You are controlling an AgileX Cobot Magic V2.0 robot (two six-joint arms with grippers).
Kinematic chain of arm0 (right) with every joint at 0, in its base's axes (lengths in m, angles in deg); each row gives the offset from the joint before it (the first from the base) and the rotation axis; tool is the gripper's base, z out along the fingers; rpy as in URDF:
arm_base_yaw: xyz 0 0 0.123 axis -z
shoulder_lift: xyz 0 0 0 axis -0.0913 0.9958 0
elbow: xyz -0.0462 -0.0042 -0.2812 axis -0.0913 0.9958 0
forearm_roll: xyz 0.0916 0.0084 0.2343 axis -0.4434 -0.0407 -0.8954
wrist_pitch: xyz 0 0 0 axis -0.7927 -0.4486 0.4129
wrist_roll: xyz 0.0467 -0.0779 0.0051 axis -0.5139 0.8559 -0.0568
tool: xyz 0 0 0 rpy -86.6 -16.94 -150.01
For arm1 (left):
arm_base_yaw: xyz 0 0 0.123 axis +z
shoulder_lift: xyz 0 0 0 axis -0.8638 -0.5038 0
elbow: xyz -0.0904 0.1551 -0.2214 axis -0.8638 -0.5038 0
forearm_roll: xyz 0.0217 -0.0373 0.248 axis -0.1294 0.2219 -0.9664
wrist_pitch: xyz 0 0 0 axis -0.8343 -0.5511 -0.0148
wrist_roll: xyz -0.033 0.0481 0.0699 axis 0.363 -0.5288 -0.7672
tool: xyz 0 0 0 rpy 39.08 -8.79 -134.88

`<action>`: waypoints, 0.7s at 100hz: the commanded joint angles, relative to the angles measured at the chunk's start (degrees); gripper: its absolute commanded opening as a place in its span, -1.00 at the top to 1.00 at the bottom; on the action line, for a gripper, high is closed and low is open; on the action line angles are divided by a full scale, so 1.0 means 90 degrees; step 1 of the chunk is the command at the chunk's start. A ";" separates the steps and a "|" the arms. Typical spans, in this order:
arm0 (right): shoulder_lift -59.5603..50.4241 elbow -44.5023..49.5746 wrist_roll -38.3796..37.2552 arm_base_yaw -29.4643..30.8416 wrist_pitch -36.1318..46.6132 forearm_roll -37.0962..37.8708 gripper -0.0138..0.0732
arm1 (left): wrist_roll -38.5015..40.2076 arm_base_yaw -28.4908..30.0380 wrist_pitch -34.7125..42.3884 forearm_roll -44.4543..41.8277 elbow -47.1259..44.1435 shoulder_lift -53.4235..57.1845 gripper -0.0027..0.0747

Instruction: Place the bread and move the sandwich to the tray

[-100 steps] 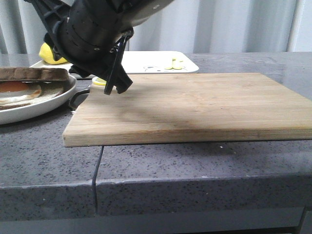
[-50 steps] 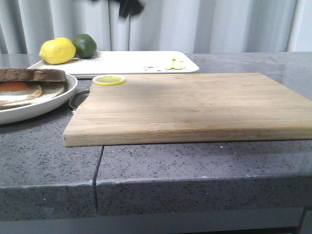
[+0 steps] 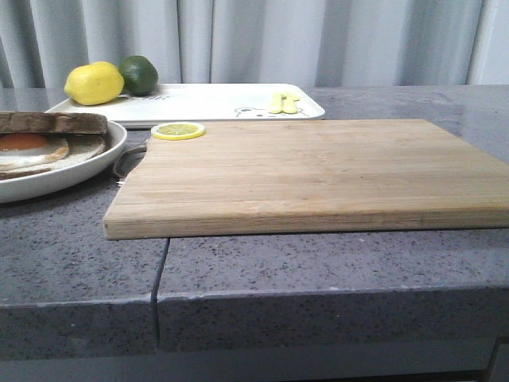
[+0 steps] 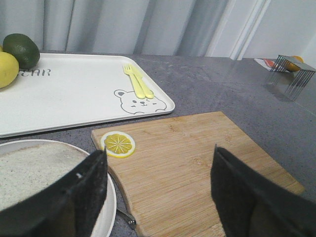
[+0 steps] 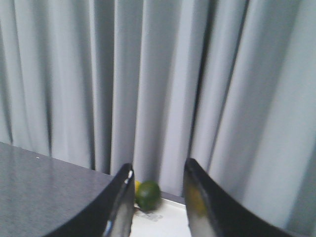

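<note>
Brown crust frames the sandwich (image 3: 49, 135) at the left edge of the front view: a dark top slice over a fried egg with an orange yolk, all on its round white plate (image 3: 95, 163). That plate sits on the grey stone counter (image 3: 318, 263), just left of the wooden cutting board (image 3: 318, 171) and close to the board's far-left corner. From my left wrist camera the plate (image 4: 109, 207) shows only as a white rim, with the pale speckled face of the top bread (image 4: 34, 170) filling it.

Farther back lies the white tray (image 3: 215, 102), long and flat, its near edge just behind the board's far edge. On its far-left end rest a lemon (image 3: 94, 83) and an avocado (image 3: 138, 73), side by side and touching. A small yellow fork (image 4: 138, 81) lies toward the tray's right end, next to the bear drawing (image 4: 139, 101). A lemon slice (image 3: 178, 130) rests flat on the far-left corner of the board.

My left gripper (image 4: 158, 182) hangs above the board's left part and the plate edge, its black fingers (image 4: 84, 190) spread wide with nothing between them. My right gripper (image 5: 158, 202) is up high facing the grey curtain (image 5: 158, 74), fingers parted around a modest gap and holding nothing.

A wire rack (image 4: 291, 71) stands far off on the right of the counter.
</note>
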 commanded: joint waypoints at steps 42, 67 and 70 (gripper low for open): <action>-0.4690 0.3936 0.0483 0.0449 0.1209 -0.0056 0.06 | 0.0109 0.0654 0.0648 -0.0013 0.0230 -0.0049 -0.18; -0.5177 0.4118 0.0897 0.0449 0.1200 -0.0310 0.06 | 0.0157 0.2495 -0.0223 -0.0013 0.0230 -0.0114 -0.18; -0.5177 0.4118 0.0927 0.0449 0.1196 -0.0346 0.06 | 0.0214 0.2727 -0.0384 -0.0013 0.0230 -0.0144 -0.18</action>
